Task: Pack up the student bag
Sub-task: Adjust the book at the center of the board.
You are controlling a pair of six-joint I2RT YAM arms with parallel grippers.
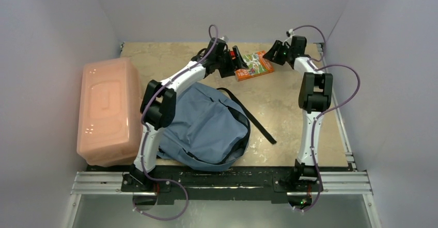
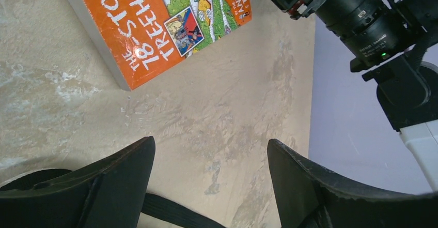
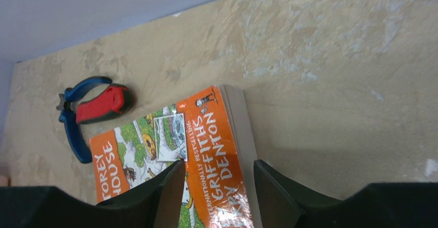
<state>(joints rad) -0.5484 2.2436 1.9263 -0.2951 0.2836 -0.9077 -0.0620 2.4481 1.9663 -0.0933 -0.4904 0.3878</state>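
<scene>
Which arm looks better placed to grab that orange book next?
Probably the right: the right gripper straddles one edge of the orange book, while the left gripper hangs open over bare table beside it.

The student bag (image 1: 206,130) is grey-blue with dark trim. On the mottled beige table (image 1: 289,114), the book (image 3: 206,135) by the far edge has an orange cover, white lettering and green cartoon panels. The tool (image 3: 88,109) beside it seems blue with red. The box (image 1: 108,111) is translucent pink.

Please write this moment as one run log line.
left claw: open, over table | right claw: open, astride book edge | student bag: book not yet inside
</scene>
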